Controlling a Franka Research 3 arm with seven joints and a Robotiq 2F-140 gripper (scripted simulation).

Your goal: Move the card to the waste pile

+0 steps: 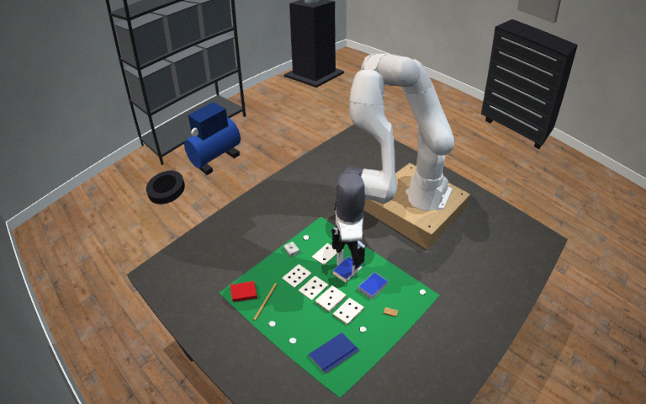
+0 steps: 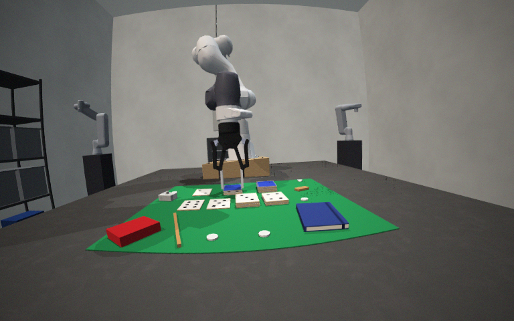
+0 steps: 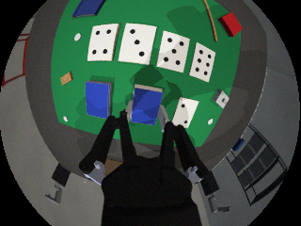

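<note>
Your gripper (image 2: pixel 230 184) is clamped on the blue-backed card (image 2: pixel 232 186), low over the waste pile (image 2: pixel 232 192).

You can see the card sitting level between the fingers (image 1: pixel 341 261), at or just above the pile's top; contact can't be judged. The face-down stock (image 2: pixel 266 185) stands just beside it on the green mat (image 2: pixel 242 227), apart from the four face-up piles.
</note>
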